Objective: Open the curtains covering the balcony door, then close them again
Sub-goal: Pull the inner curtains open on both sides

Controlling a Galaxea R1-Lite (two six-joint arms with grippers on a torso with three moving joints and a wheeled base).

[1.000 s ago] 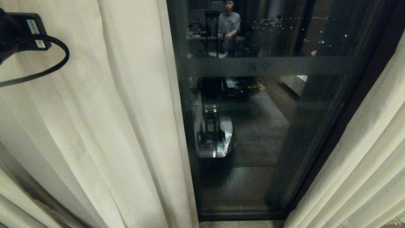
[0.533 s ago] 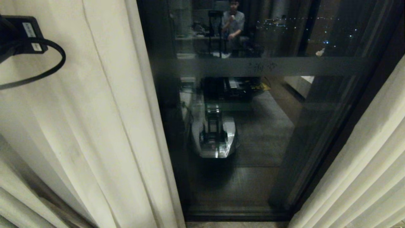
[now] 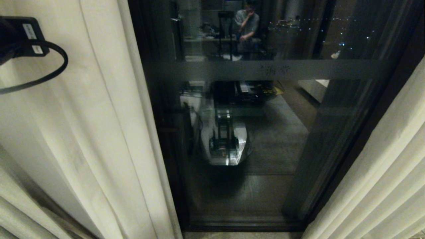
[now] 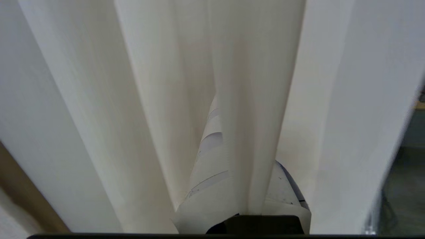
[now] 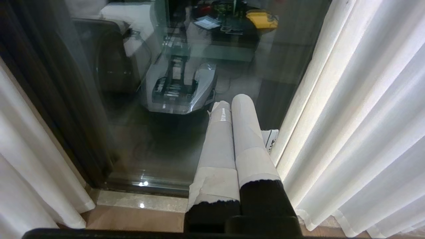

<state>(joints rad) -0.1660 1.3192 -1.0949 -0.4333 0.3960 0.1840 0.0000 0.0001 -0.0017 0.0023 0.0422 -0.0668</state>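
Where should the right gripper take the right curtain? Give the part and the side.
Probably grip the right curtain by its inner edge, coming from the balcony door side. That hem hangs free and thin; the pleated body is wider than the right gripper, which is shut and must open first.

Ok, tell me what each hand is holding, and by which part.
Left hand: shut on a pleat of the left curtain, back from its inner edge. Right hand: shut, holding nothing.

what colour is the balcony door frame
Dark brown-black balcony door frame, clearest in the head view.
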